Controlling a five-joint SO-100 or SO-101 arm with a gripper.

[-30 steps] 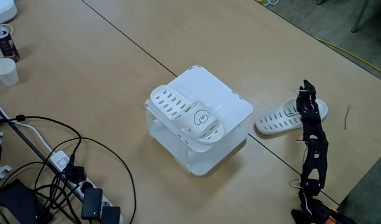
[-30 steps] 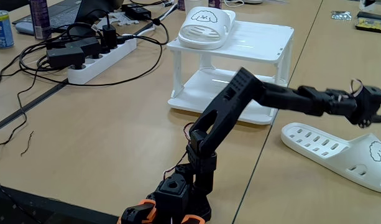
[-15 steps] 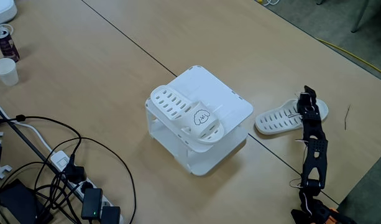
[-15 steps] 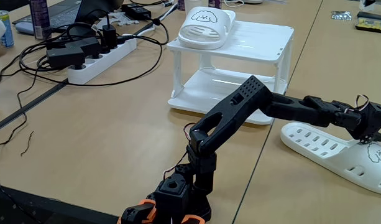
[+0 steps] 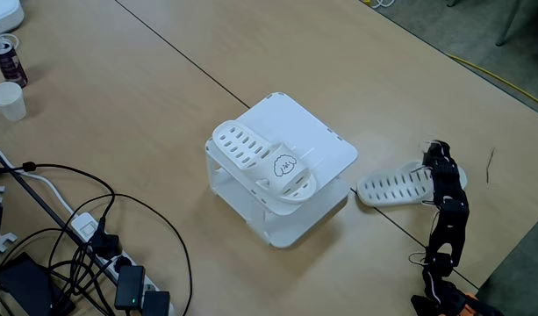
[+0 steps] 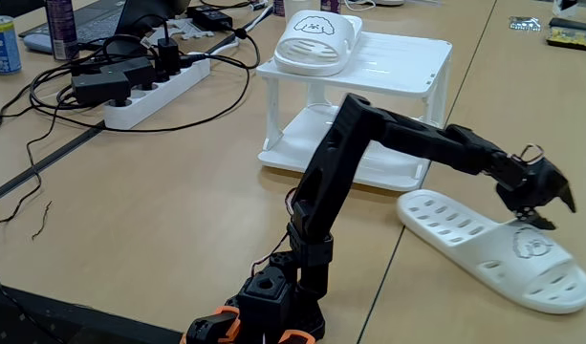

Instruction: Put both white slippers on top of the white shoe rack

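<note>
One white plastic slipper with a slotted sole lies on the pale wooden tabletop beside the white two-tier plastic rack; the black claw pushes against its strap. The second perforated white slipper rests on the rack's flat top.

A light wooden table made of joined panels spreads across both fixed views, a dark seam running diagonally between sections. Beyond its far edge lies grey carpeted floor with a yellow cable across it. A tangle of black cables leads to a white power strip. A white paper cup and a dark drinks can stand near one corner. Lighting is even and soft.
</note>
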